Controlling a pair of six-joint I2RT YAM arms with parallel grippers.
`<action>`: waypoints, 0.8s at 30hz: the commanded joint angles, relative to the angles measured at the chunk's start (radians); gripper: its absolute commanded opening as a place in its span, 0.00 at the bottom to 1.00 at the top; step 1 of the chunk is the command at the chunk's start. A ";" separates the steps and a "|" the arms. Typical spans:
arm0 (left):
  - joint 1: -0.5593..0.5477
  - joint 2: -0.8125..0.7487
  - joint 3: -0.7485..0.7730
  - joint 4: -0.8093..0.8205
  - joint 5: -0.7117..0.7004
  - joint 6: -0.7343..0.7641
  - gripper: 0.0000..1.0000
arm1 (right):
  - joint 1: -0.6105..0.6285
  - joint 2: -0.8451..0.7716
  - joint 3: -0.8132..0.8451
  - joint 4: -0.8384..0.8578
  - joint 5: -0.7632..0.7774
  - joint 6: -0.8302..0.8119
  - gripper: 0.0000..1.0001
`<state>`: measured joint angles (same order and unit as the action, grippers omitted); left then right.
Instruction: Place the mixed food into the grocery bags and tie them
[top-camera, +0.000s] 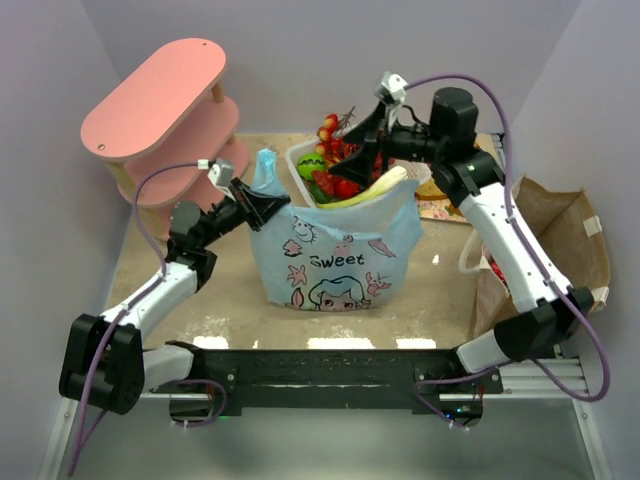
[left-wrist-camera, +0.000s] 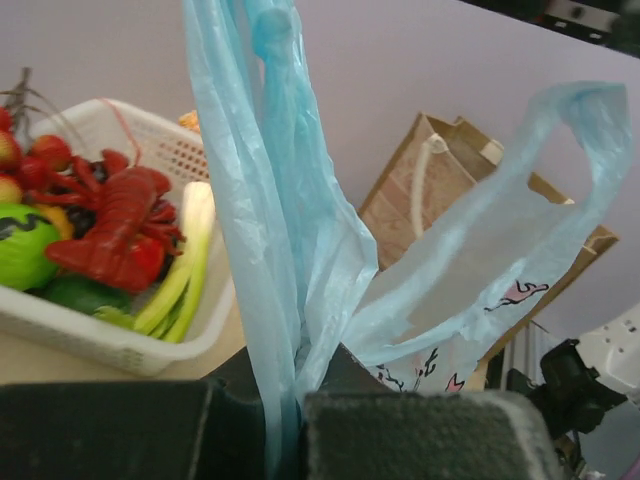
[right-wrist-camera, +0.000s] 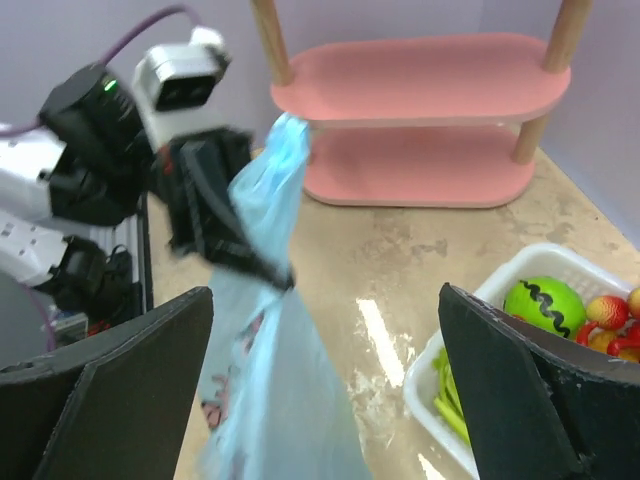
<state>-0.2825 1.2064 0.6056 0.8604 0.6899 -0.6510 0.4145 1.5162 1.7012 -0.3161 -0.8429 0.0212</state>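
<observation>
Pinching bag handle (left-wrist-camera: 268, 200): L fingers (left-wrist-camera: 420, 440)

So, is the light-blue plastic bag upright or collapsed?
Upright: the light-blue plastic bag stands tall, its top pinched in the shut left claw.

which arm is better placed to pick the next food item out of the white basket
Right. The right gripper, open and empty, hangs close to the white plastic basket of toy food. The left gripper is shut on a handle of the thin light-blue plastic bag, holding it up.
</observation>
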 joint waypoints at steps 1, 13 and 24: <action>0.043 -0.047 0.069 -0.205 0.063 0.100 0.00 | -0.055 -0.137 -0.113 0.150 -0.258 0.000 0.99; 0.049 -0.065 0.264 -0.644 0.079 0.295 0.00 | -0.241 -0.284 -0.331 0.209 -0.367 -0.015 0.99; 0.062 -0.054 0.284 -0.722 0.065 0.363 0.00 | -0.283 -0.370 -0.466 0.319 -0.452 0.020 0.99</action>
<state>-0.2337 1.1671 0.8528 0.1558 0.7544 -0.3290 0.1352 1.1763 1.2369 -0.0570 -1.2537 0.0353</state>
